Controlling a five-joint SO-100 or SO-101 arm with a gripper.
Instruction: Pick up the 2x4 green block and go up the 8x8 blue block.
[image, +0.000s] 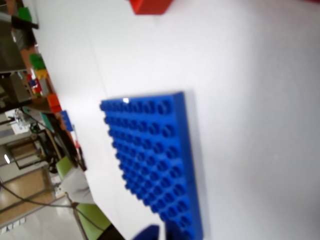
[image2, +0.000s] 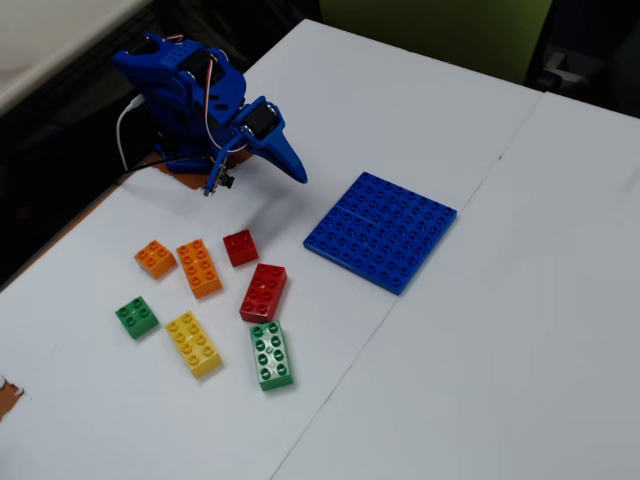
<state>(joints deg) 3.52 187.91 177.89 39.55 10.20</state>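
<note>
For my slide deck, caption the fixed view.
Arm folded; 2x4 green block untouched among bricks, left of 8x8 blue block.

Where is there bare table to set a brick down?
Free: the whole stretch right of the blue plate, and the strip between the plate and the arm. Crowded: left of the plate, where red brick, green block and yellow brick cluster.
</note>
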